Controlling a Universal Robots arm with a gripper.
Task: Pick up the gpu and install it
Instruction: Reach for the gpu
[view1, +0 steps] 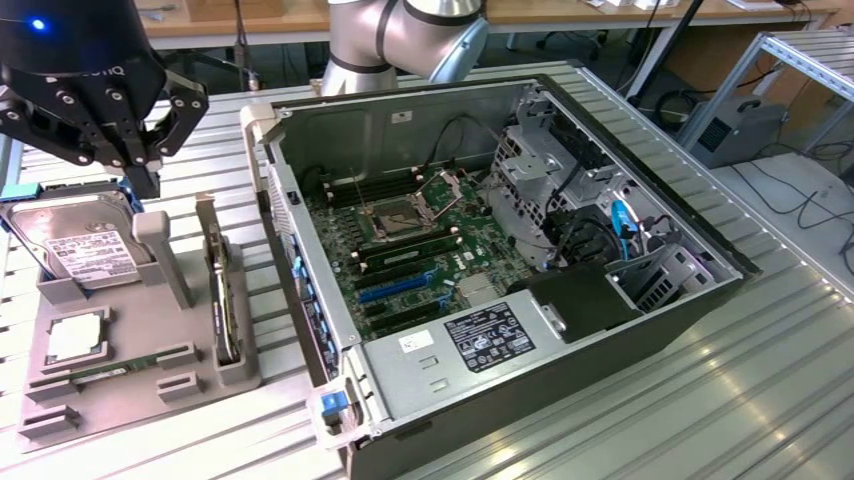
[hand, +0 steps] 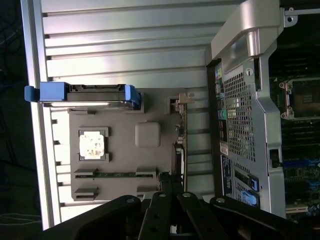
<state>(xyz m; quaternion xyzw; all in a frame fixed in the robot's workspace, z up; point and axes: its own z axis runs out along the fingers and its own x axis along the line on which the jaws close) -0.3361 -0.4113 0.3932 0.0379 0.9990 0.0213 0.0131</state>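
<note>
GPU (view1: 219, 290) standing on its long edge in a slot of the grey tray (view1: 134, 385), on the side of the tray nearest the case (view1: 641, 330); the slot probably keeps the card upright so that both faces stand free for a pinch from above. The card reads as a thin dark board, seen almost edge-on, with a brownish face and a pale metal bracket at 1 end. The pincer (view1: 131, 165), fingers drawn together and holding nothing, hangs above the tray near the hard drive (view1: 80, 250), apart from the card. The case lies on its side on the table (view1: 667, 430) with its panel off and the motherboard (view1: 427, 260) facing up, so its slots can be reached from above; no card is seated there yet.
</note>
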